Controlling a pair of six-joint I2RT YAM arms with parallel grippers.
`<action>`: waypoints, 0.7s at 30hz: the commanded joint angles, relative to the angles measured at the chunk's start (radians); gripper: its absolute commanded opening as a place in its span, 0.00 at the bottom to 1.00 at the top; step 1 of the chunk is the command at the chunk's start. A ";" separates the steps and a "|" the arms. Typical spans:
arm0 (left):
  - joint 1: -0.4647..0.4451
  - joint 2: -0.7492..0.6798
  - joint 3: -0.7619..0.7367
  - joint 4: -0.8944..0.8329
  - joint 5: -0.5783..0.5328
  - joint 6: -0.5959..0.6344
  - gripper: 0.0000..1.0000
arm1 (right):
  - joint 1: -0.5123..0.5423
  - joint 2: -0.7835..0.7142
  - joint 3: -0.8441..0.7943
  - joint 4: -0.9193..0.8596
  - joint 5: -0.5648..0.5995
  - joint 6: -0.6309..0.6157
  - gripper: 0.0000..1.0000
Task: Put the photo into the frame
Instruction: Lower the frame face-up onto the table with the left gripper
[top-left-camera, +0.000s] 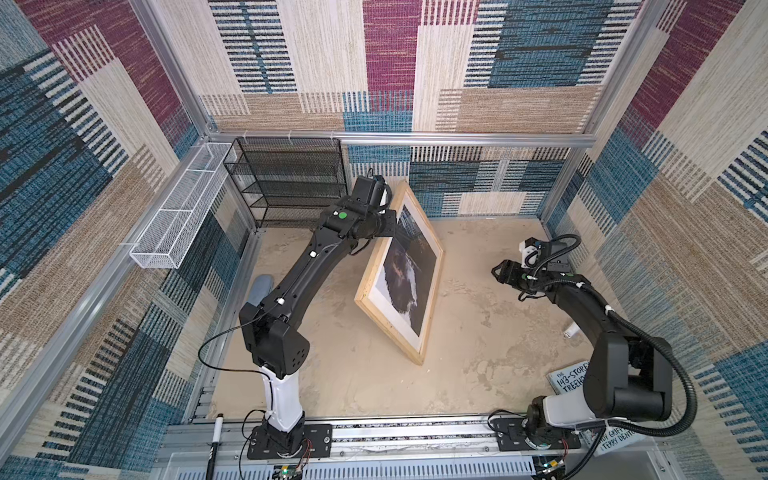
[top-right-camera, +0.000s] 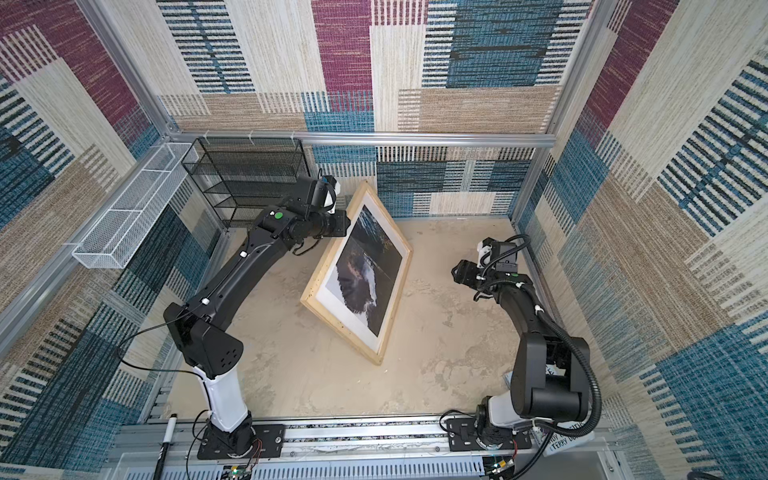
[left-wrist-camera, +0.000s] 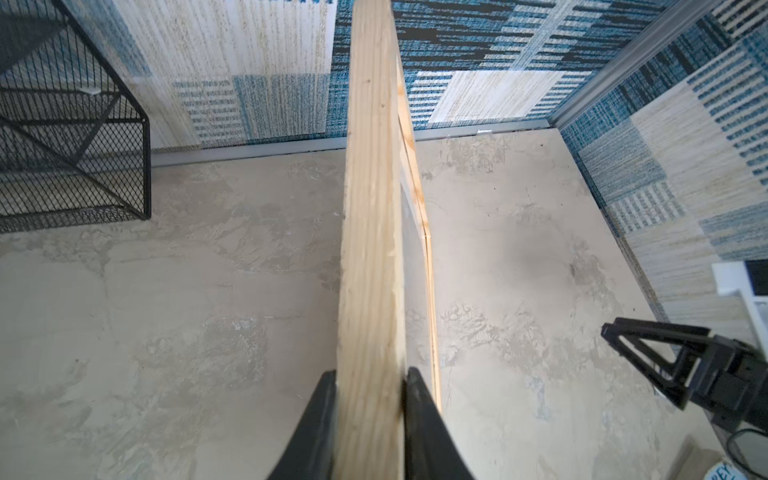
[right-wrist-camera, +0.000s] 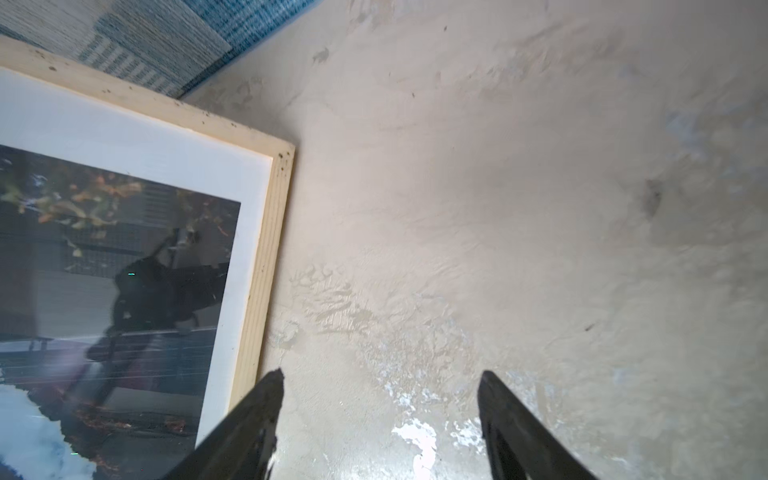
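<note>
The frame (top-left-camera: 388, 330) of pale wood stands tilted on its long lower edge on the table, its glazed face turned to the right. Inside it sits the photo (top-left-camera: 409, 270), a dark waterfall scene with a white surround, seen in both top views (top-right-camera: 365, 270). My left gripper (top-left-camera: 392, 220) is shut on the frame's raised upper edge; in the left wrist view the wood strip (left-wrist-camera: 370, 208) fills the gap between the black fingers (left-wrist-camera: 324, 399). My right gripper (top-left-camera: 496, 272) hangs open to the right of the frame, apart from it. The right wrist view shows the frame's corner (right-wrist-camera: 266, 249) and the photo (right-wrist-camera: 104, 249) beside the open gripper (right-wrist-camera: 380, 378).
A black mesh shelf (top-left-camera: 291, 183) stands at the back left, and a white wire basket (top-left-camera: 178, 216) hangs on the left wall. A book (top-left-camera: 569, 380) lies at the front right by the right arm's base. A marker (top-left-camera: 216, 436) rests on the front rail.
</note>
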 joint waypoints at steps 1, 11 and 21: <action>0.032 -0.034 -0.136 0.015 -0.036 -0.035 0.15 | -0.001 0.031 -0.021 0.115 -0.086 0.038 0.76; 0.100 -0.170 -0.585 0.400 0.081 -0.079 0.15 | -0.001 0.098 -0.065 0.179 -0.136 0.039 0.72; 0.160 -0.157 -0.771 0.668 0.227 -0.100 0.30 | 0.001 0.126 -0.089 0.203 -0.167 0.044 0.73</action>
